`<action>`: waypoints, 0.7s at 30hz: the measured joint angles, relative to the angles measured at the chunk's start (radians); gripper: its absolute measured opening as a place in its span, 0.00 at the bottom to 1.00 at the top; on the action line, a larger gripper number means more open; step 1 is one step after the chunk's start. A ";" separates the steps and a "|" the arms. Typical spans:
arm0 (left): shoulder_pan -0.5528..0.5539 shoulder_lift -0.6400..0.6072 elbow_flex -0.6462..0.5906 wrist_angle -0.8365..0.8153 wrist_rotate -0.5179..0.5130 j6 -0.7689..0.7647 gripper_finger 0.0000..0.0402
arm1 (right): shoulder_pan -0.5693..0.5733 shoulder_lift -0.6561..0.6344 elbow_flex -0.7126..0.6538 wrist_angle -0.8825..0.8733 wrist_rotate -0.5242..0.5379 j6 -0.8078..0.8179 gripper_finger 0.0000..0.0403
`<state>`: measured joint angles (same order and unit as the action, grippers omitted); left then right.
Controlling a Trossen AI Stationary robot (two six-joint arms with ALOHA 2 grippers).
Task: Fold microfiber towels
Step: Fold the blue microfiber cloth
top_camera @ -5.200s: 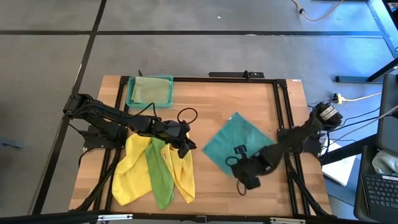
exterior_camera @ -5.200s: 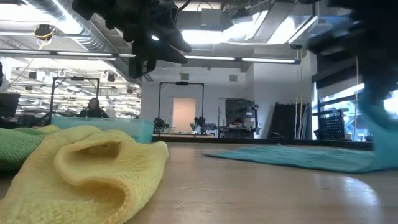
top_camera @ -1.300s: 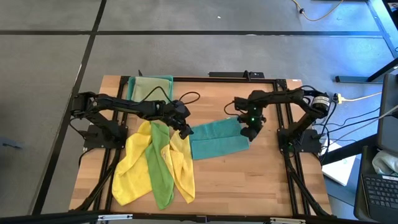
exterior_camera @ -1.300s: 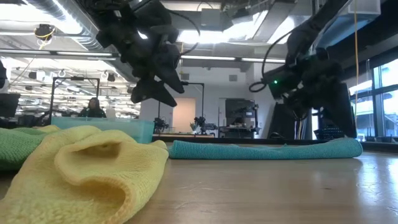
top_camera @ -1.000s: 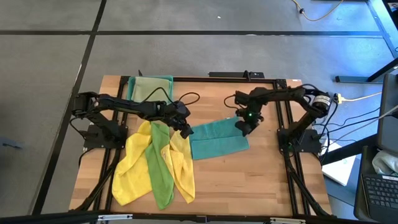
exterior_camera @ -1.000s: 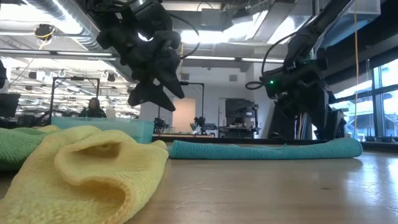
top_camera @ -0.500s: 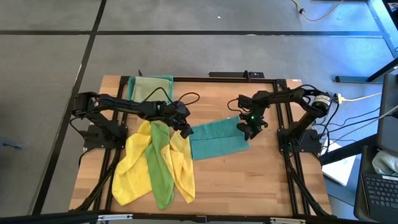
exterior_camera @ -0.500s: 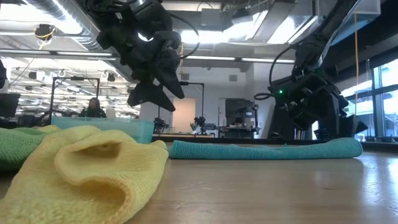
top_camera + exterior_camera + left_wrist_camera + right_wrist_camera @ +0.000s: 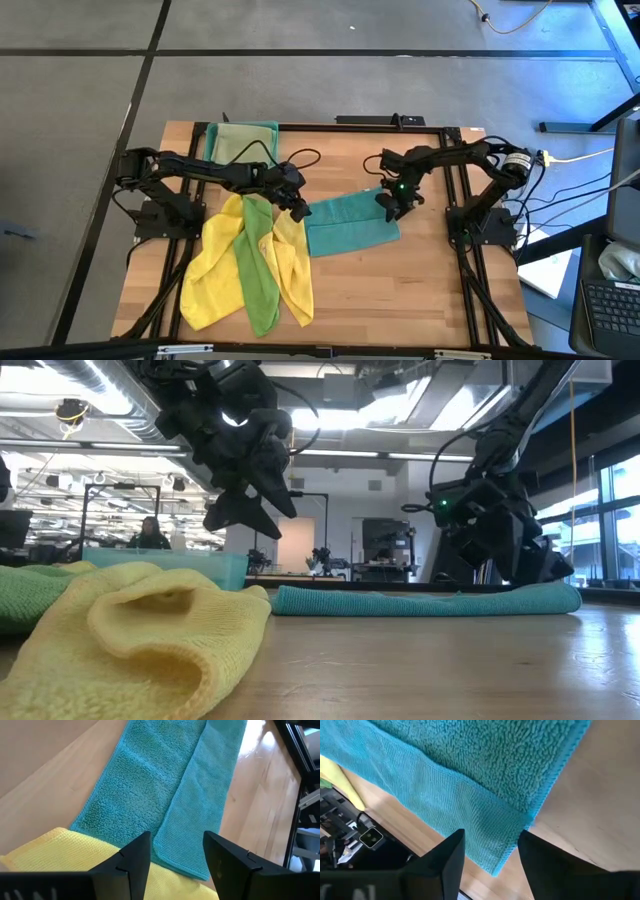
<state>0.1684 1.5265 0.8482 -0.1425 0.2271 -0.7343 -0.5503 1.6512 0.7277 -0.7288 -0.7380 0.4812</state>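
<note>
From above, the translucent teal rectangular tray (image 9: 241, 146) at the wooden counter's (image 9: 400, 290) far left holds a pale olive-green cloth (image 9: 240, 142). The soft teal microfiber towel (image 9: 348, 222) lies folded into a band mid-counter; beside it sprawl two limp yellow towels (image 9: 212, 265) with a bright green towel (image 9: 258, 275) between them. The left gripper (image 9: 299, 212) hovers at the teal band's left end, the right gripper (image 9: 389, 206) at its right end.

Low down, yellow terry folds bulk close; the teal band stretches flat behind.

The left wrist view shows dark fingers (image 9: 131, 861) parted, empty, above fluffy teal pile.

The right wrist view shows its fingers (image 9: 441, 861) spread, nothing held, over the ribbed corner.
</note>
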 joint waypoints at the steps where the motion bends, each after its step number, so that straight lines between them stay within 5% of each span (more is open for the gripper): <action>1: 0.000 0.000 0.000 0.000 0.000 0.000 0.43 | 0.000 0.000 0.000 0.000 0.000 -0.011 0.44; 21: -0.002 0.000 0.000 0.000 -0.027 -0.022 0.43 | 0.043 0.000 0.001 0.023 -0.018 -0.192 0.14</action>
<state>0.1669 1.5265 0.8482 -0.1421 0.1997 -0.7567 -0.5069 1.6512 0.7283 -0.7055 -0.7563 0.2891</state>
